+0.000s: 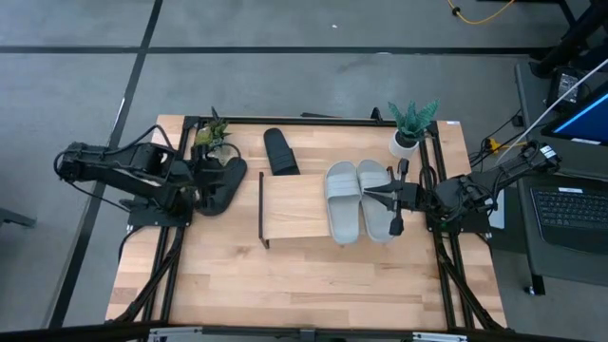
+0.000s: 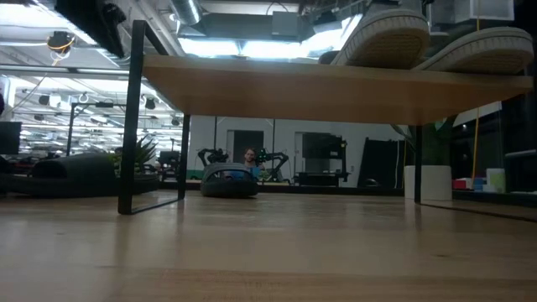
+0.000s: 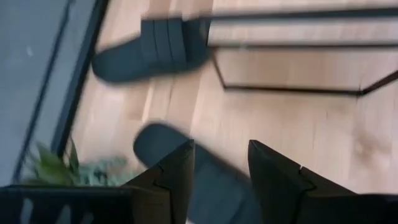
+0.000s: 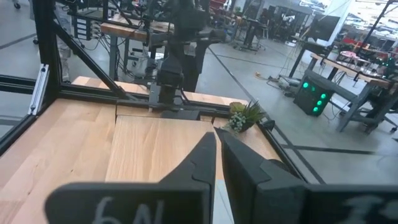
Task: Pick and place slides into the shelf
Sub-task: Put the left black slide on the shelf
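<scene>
Left gripper (image 3: 219,177) fingers spread, straddling a black slide (image 3: 205,180) beneath it, left of the shelf (image 1: 294,207). Right gripper (image 1: 372,198) narrowed to a slit, empty, over the grey slides (image 1: 359,201).

Four slides in all — two grey ones (image 1: 358,199) and two black: one (image 1: 279,152) lying alone, the other (image 1: 222,182) off to the side. One shelf (image 1: 294,204). Two potted plants — a small one (image 1: 211,134) and a taller one (image 1: 411,123). Two arms, each ending in one pincer: left (image 1: 201,190), right (image 1: 372,197). One table (image 1: 304,285) under it all.
</scene>
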`<state>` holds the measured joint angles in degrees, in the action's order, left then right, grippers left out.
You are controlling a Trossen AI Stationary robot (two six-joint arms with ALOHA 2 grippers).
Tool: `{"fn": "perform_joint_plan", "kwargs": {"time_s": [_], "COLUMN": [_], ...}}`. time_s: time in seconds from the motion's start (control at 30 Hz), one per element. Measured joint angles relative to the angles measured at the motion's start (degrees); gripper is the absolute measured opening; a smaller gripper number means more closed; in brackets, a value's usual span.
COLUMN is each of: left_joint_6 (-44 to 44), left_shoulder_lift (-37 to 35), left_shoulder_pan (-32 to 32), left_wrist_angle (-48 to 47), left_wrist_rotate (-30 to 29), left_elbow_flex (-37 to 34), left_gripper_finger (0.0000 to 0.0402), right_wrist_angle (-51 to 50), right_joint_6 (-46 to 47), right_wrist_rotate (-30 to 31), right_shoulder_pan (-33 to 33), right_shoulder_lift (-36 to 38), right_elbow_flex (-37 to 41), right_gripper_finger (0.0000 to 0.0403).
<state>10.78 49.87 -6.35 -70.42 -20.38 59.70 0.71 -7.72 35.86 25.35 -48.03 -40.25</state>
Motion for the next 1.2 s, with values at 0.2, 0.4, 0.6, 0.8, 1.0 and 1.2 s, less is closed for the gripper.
{"fn": "perform_joint_plan", "kwargs": {"time_s": [0.2, 0.4, 0.6, 0.8, 1.0, 1.2], "left_joint_6": [2.07, -2.17, -5.58, -8.63, -10.00, -14.14], "left_shoulder_lift": [0.04, 0.10, 1.20, 1.79, 3.10, 6.75], "left_shoulder_pan": [5.52, 10.80, 15.56, 16.63, 19.22, 21.86], "left_wrist_angle": [-3.32, -3.30, -3.30, -3.69, -3.58, -4.31], "left_wrist_rotate": [3.67, 7.75, 9.60, 11.18, 16.88, 19.73], "left_elbow_flex": [0.00, 0.00, 0.02, 0.04, 0.04, 0.02], "left_gripper_finger": [0.0141, 0.0141, 0.0141, 0.0140, 0.0140, 0.0140], "right_wrist_angle": [0.00, 0.02, 0.04, -1.02, -2.38, -2.36], "right_joint_6": [-0.11, -0.22, -0.26, -0.27, -0.27, -0.26], "right_wrist_rotate": [0.00, 0.00, 0.00, 0.00, 0.00, 0.00], "right_shoulder_pan": [-0.01, -0.01, -0.01, -0.01, 0.00, -0.01], "right_shoulder_lift": [0.00, 0.00, 0.00, -0.02, -0.02, -0.02], "right_elbow_flex": [0.00, 0.00, 0.00, 0.00, 0.00, 0.00], "right_gripper_finger": [0.0029, 0.0029, 0.0029, 0.0029, 0.0029, 0.0029]}}
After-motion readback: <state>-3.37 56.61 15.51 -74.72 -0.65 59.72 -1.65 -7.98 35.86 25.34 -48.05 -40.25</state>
